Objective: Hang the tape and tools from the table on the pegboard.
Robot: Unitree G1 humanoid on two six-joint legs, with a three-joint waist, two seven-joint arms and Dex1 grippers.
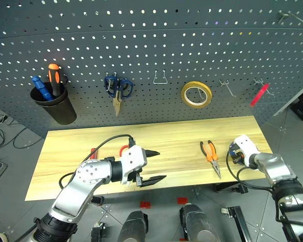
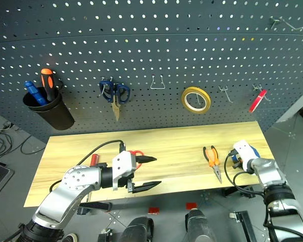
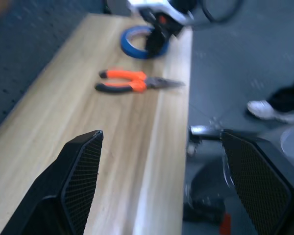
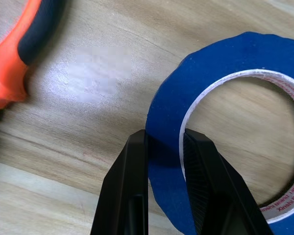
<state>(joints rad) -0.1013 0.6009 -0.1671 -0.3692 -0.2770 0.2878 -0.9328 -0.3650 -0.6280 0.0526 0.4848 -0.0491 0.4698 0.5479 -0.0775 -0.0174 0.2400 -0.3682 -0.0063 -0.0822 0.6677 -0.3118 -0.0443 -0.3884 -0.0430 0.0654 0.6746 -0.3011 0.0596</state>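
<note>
Barely begun: pegboard [image 1: 156,45] carrying none of the table [image 1: 187,132] items. Free hooks between dark-blue scissors [image 1: 118,89] and yellow tape [image 1: 196,94]. Pliers [image 1: 211,155] right of centre. Blue tape roll [image 4: 225,127] at right edge, pinched by right gripper [image 4: 164,147]. Left gripper [image 1: 152,166] spread, empty, off near edge.

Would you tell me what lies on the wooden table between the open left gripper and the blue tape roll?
Only the orange-and-black-handled pliers lie between the left gripper and the blue tape roll, clearest in the left wrist view; otherwise bare light wood table.
</note>
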